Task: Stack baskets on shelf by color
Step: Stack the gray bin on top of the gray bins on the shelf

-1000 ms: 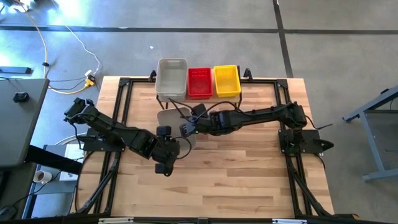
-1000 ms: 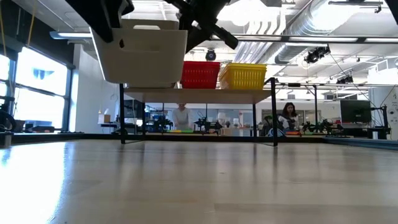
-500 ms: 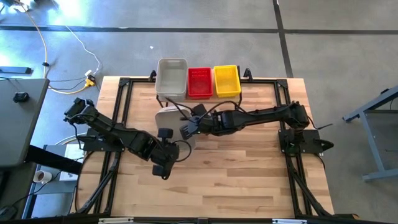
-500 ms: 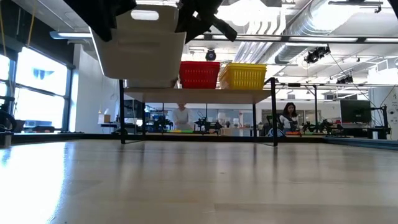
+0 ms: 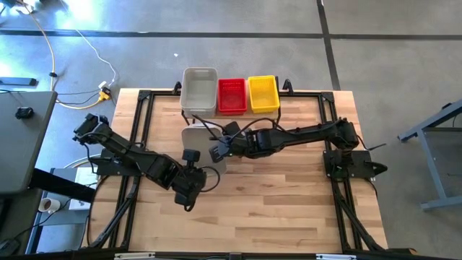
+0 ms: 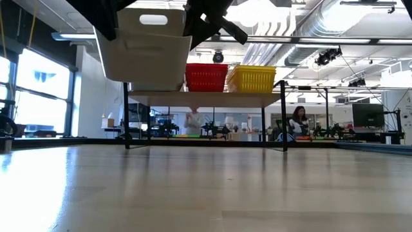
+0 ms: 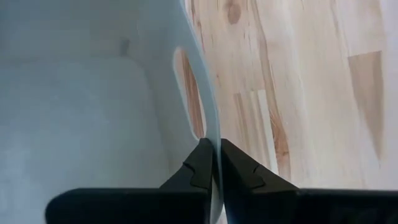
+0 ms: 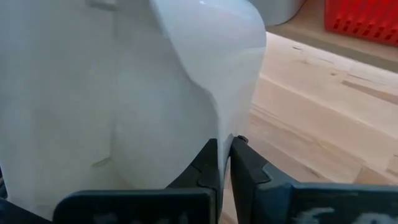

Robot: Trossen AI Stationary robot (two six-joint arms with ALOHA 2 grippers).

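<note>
A pale grey basket (image 5: 202, 141) hangs above the middle of the table between my two grippers; the low view shows it high up (image 6: 145, 55), its handle hole toward the near edge. My left gripper (image 7: 216, 158) reaches it from the near left and is shut on it. From the right, my right gripper (image 8: 224, 152) is shut on it too. On the shelf (image 6: 206, 98) at the far edge stand a grey basket (image 5: 199, 90), a red basket (image 5: 232, 95) and a yellow basket (image 5: 263, 94), side by side on their bottoms. My left gripper pinches the basket's end wall (image 7: 210, 127) at its rim, just beside the handle hole, one finger inside the basket and one outside. The fingers slant down from the near left. The basket is lifted clear of the table. My right gripper pinches the basket's rim (image 8: 233, 118) near a rounded corner, one finger inside and one outside. It comes slanting down from the table's right. The basket hangs clear of the table, open side up.
Bare wooden tabletop (image 5: 274, 195) lies under and around the held basket. Black frame rails (image 5: 141, 130) run along the table's left and right sides. Beyond the shelf the low view shows people at benches in the room.
My left wrist has rolled a little at the basket's near end. The held basket has tipped slightly and its near end has come up, so that in the low view the handle hole now shows in full. It stays clear of the table.
</note>
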